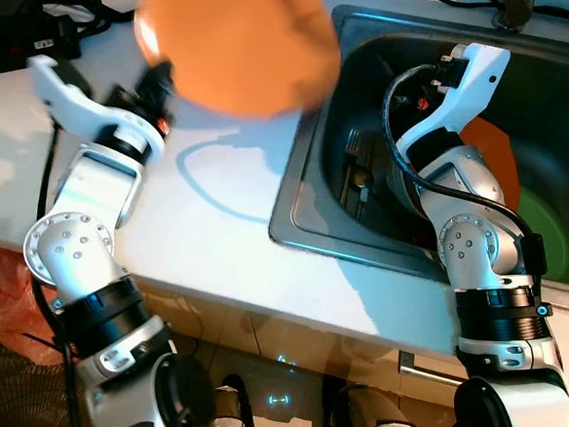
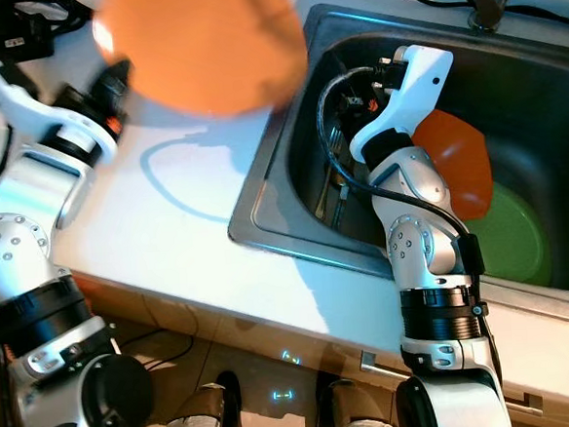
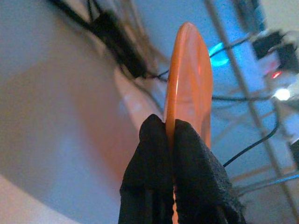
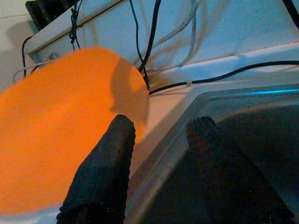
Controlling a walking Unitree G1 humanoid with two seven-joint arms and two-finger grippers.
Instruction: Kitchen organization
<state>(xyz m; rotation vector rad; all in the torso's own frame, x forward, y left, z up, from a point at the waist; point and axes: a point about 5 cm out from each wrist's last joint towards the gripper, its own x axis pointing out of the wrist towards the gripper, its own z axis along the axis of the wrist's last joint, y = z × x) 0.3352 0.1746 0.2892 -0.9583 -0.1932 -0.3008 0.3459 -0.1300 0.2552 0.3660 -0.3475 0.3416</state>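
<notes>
So, quick rundown of the scene:

Orange plate (image 1: 239,46): held up in the air above the white tabletop (image 1: 218,238), blurred, sitting at roughly 11 o'clock in the head view, just left of the sink's rim. Its shadow outline falls on the tabletop below it.

Left claw (image 3: 174,140): clenched on the rim of the orange plate. In the wrist view the plate is edge-on, running straight out from between the two black fingers (image 3: 149,158) toward 12 o'clock, pads pressed on either face. In the head view the plate sits at about 2 o'clock from the left wrist.

Right claw (image 4: 161,140): released, fingers spread apart with nothing between them, hanging over the left edge of the sink. From its wrist camera the orange plate lies off toward 9 o'clock, beyond one finger and not touching it.

Sink (image 1: 307,187): steel basin, right half of the head view, with the right arm reaching out level above it.

Inside the sink: a second orange dish (image 2: 461,157) at about 3 o'clock from the right forearm, overlapping a green plate (image 2: 516,241) lower down toward 4 o'clock. Some metal utensils (image 1: 358,179) lie in the basin's left part, too dark to sort out.

Cables (image 4: 224,74): black cords trailing along the back of the tabletop behind the sink.
</notes>
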